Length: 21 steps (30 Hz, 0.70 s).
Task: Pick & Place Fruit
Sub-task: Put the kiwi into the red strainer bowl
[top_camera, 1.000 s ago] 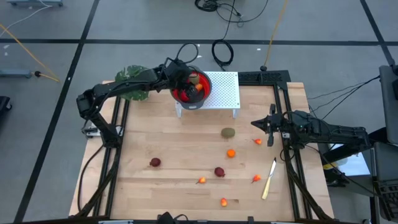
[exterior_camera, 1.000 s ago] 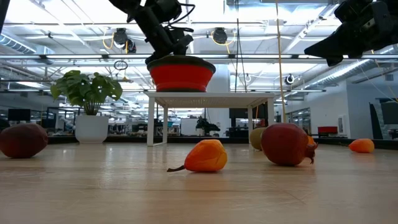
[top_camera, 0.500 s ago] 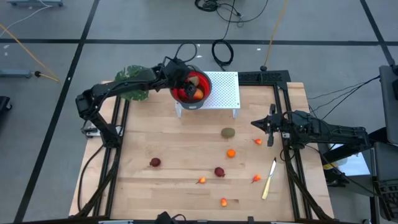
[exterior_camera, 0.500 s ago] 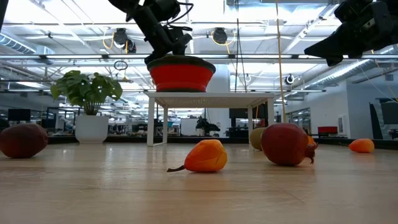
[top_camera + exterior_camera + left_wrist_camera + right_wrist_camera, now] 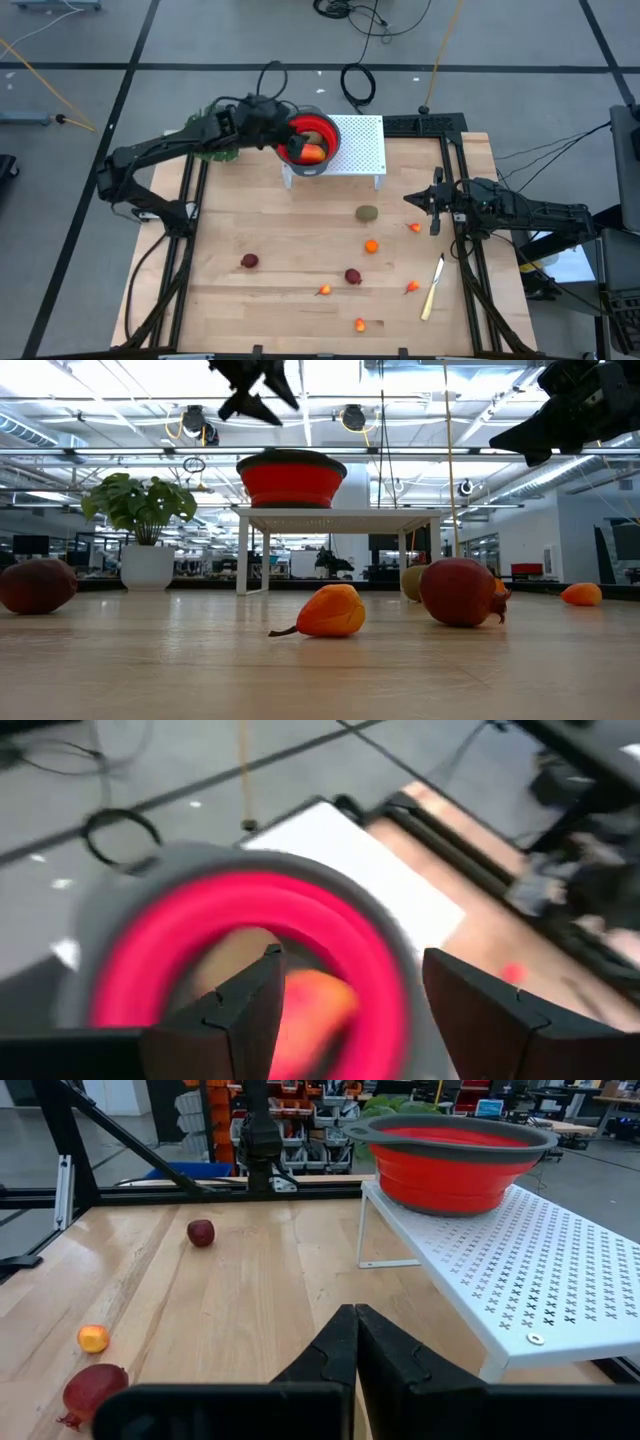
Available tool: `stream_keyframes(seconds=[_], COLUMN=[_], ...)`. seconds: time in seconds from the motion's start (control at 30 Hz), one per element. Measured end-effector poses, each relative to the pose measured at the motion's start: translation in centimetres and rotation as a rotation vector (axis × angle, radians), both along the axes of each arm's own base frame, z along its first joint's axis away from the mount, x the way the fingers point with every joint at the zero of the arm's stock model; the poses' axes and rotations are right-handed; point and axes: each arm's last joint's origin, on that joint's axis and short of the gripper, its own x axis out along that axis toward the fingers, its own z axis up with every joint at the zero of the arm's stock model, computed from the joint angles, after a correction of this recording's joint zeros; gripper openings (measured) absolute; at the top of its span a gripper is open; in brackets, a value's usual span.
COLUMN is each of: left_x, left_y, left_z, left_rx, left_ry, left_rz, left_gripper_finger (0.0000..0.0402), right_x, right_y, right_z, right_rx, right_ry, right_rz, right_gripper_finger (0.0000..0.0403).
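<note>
Wooden table, red bowl, orange fruit inside only from above

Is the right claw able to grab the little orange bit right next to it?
Probably yes. The right claw hangs close by the small orange bit, and nothing lies between them. But its fingers are shut, so it must open first.
</note>
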Motion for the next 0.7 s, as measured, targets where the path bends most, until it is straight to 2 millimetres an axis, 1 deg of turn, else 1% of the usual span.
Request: stream_keyframes(seconds=[0.1,0.2,0.53,0.7], left_x=[-0.1,0.2,0.8,0.7], left_y=[-2.2,-4.2,-10.1,-12.8], left_z=[0.4,0.4,-0.4,-0.4], left_rx=[-0.047,-0.091,-0.254,-0.284], left_ry=[-0.017,-0.018,0.015,0.003], left_rz=[-0.016,-0.028,-0.105,-0.134], left_gripper_finger=[0.0222,0.0202,0.0114,0.0072], right_x=[0.0,0.0,0.0,0.0], right_y=[0.0,0.0,0.0,0.0], right_z=[0.0,0.0,0.0,0.0], right_rx=[0.000,0.000,0.000,0.000], right_ry=[0.001,0.001,0.001,0.001], right_rz=[0.000,0.000,0.001,0.001], right_gripper_finger=[0.0000,0.0000,0.0000,0.0000])
